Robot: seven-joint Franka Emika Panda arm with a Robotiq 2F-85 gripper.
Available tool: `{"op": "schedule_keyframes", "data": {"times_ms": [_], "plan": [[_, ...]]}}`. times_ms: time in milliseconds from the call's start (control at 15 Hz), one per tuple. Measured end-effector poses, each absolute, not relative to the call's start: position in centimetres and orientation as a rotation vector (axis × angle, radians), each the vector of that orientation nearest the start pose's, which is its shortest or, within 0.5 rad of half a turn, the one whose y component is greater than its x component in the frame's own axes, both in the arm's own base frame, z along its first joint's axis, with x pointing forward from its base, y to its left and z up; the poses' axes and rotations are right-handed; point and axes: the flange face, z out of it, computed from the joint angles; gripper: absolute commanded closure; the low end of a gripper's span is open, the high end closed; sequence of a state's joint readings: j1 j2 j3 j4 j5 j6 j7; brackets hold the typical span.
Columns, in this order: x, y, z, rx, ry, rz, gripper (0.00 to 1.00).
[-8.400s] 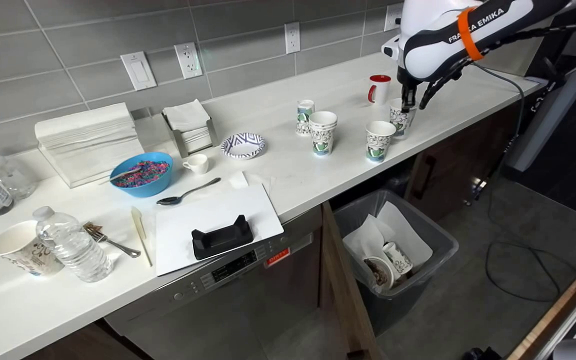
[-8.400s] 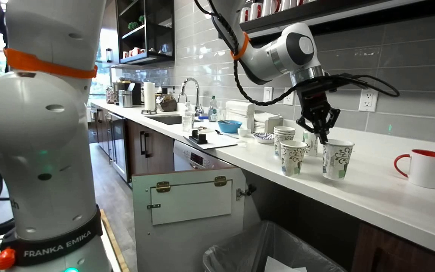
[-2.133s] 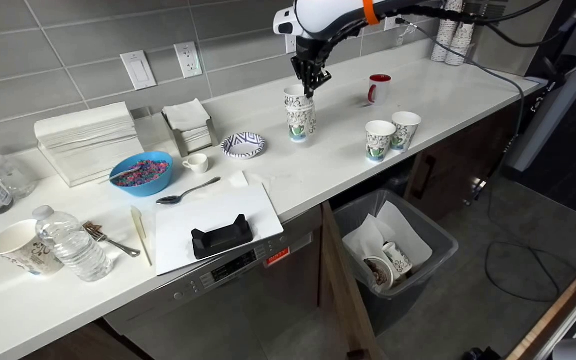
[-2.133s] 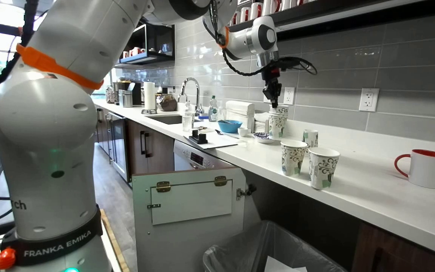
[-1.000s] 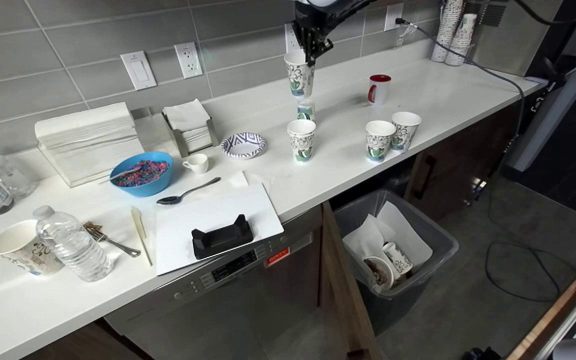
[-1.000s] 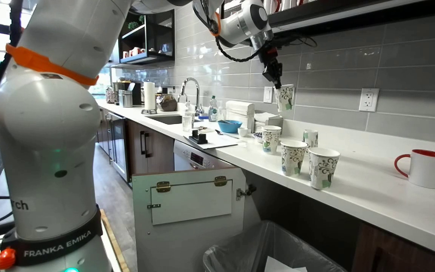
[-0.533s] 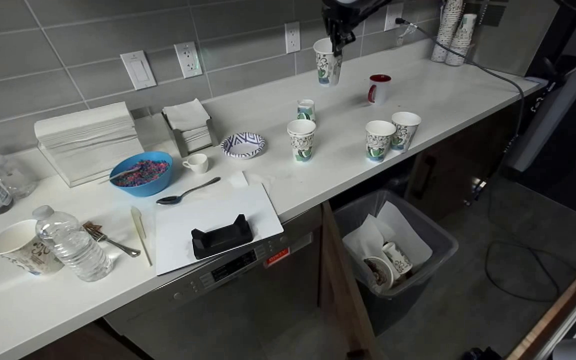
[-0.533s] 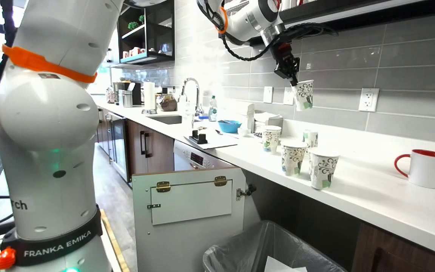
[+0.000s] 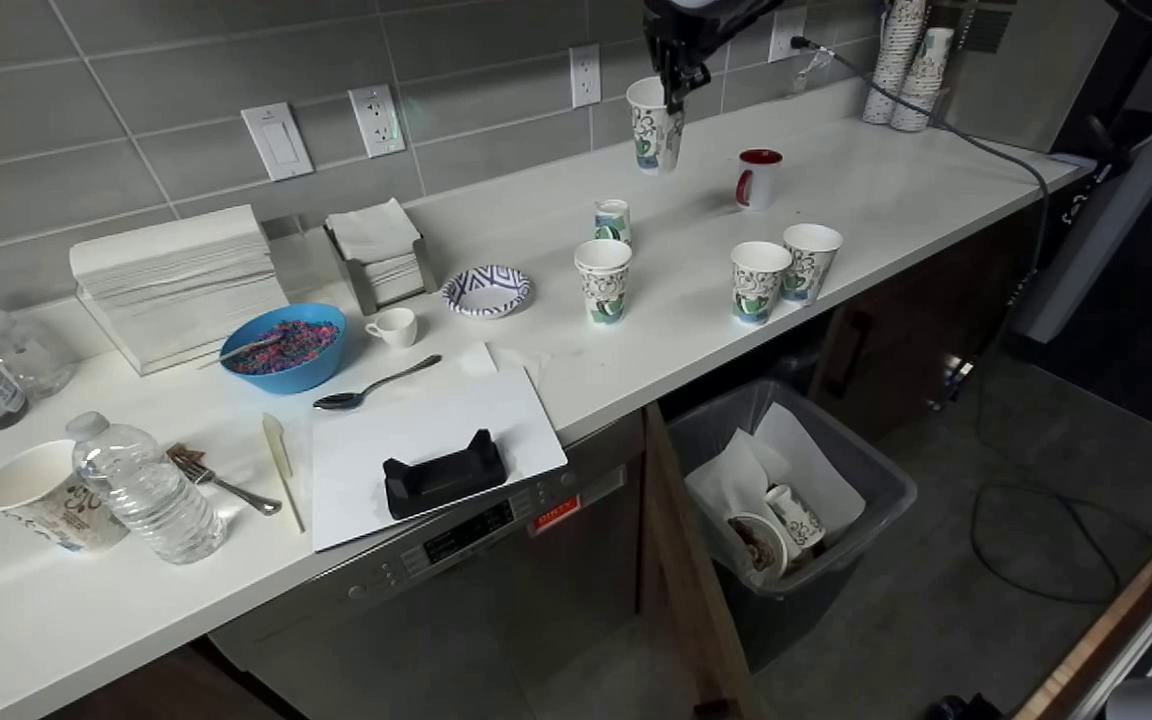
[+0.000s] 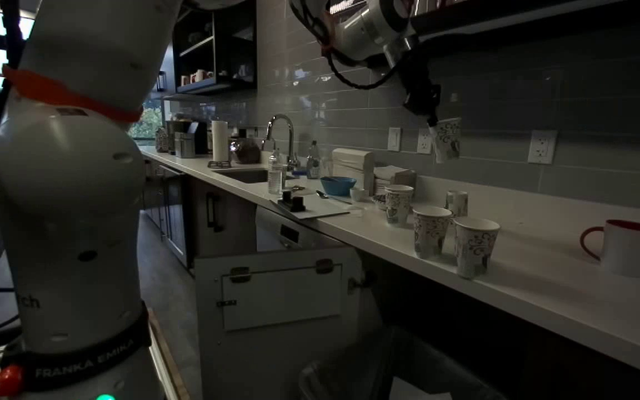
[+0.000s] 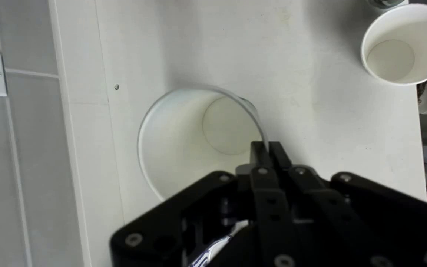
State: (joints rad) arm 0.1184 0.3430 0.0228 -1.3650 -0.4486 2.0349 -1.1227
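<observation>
Pincer point(image 11: 268, 149) grips cup point(image 11: 198, 137) rim; wrist vw.: patterned bowl point(image 11: 214, 251) mostly hidden.

held cup point(image 11: 184, 139): smooth ppr | btl point(image 9: 151, 495): clr plstc | spoon point(image 9: 351, 397): shiny mtl | tiles point(image 10: 320, 122): glossy

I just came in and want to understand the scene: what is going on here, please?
A robot arm holds a patterned paper cup in the air above the counter, near the tiled wall. Its gripper is shut on the cup's rim, and the wrist view shows the cup empty inside. Lower down, nested cups stand on the counter; a single cup and another cup stand near its front edge.
</observation>
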Motion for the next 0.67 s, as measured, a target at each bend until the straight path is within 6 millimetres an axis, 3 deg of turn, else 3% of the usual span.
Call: {"op": "schedule_keyframes", "data": {"times_ms": [333,667], "plan": [[69.2,6.8,56.2,2.049,1.636,0.121,0.99],[69.9,4.8,53.2,2.297,1.388,0.120,0.99]]}}
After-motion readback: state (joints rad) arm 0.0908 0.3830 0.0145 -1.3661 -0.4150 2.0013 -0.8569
